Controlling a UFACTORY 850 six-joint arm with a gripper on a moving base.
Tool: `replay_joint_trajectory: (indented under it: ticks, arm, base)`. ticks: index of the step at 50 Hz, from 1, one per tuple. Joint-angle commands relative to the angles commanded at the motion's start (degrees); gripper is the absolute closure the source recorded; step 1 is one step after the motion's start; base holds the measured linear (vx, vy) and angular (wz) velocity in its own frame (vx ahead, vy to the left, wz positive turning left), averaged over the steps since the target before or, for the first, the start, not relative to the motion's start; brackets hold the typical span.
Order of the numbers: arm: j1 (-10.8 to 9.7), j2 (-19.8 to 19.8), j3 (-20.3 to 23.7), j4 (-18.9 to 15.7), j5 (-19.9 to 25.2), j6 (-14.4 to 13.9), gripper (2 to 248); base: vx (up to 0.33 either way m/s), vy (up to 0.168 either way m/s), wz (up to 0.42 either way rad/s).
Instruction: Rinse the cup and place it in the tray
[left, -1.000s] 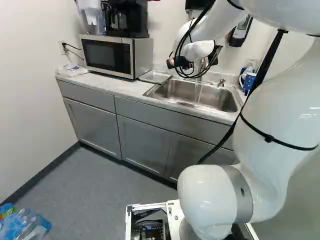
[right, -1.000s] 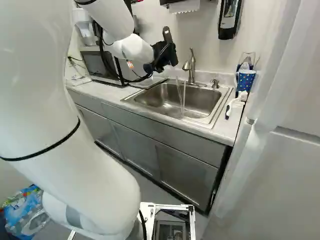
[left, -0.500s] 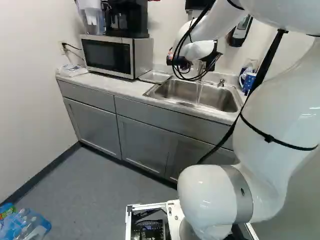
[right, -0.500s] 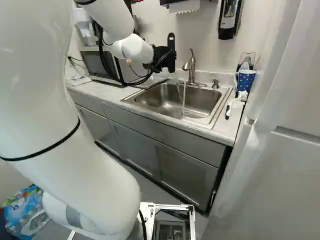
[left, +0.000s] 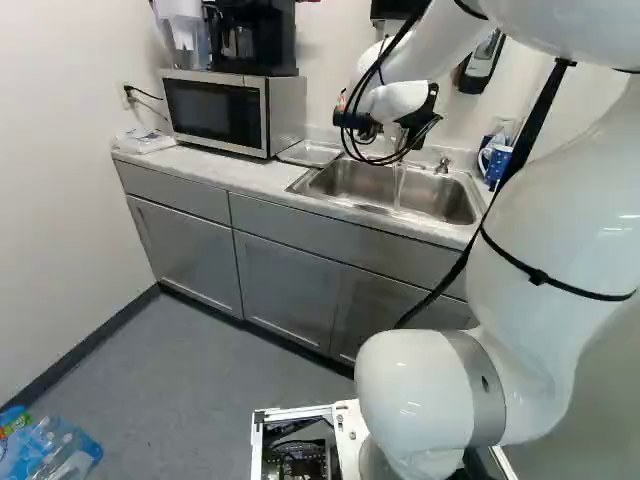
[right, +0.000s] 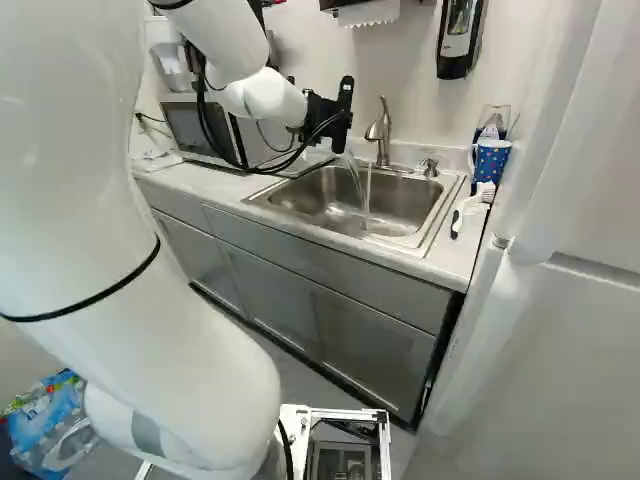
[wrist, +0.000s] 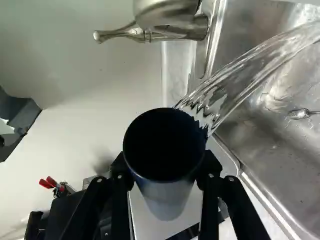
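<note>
The end effector (right: 343, 120) is closed on the cup (wrist: 162, 192), its two fingers pressing the wall from opposite sides; it hangs over the back of the sink (right: 350, 200), at twelve o'clock in the right base view, just beside the faucet (right: 380, 130) at one o'clock; the cup's dark mouth faces the wrist camera; clear water (wrist: 252, 62) arcs between its rim and the sink; a second, straighter stream (right: 368, 190) falls below the faucet and meets the slanting one in the basin; a spoon (wrist: 300, 114) lies in the sink.

The tray (left: 310, 153) sits on the table (left: 240, 178) at twelve o'clock in the left base view, between the sink and the microwave (left: 213, 110), which stands at eleven o'clock with a coffee maker (left: 252, 40) on top; in the right base view, a spotted mug (right: 492, 160) stands at two o'clock, and a white brush (right: 470, 205) lies near it, between two and three; plastic bottles (left: 50, 450) are on the floor (left: 200, 380) at eight o'clock in the left base view.
</note>
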Motion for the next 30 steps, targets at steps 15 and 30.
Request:
replay_joint_trajectory:
  ticks: [15,30]
  arm:
    - [0.0,0.0,0.0,0.0,0.0,0.0,124]
    - [0.0,0.0,0.0,0.0,0.0,0.0,124]
  base:
    - [0.0,0.0,0.0]
    - [0.0,0.0,0.0]
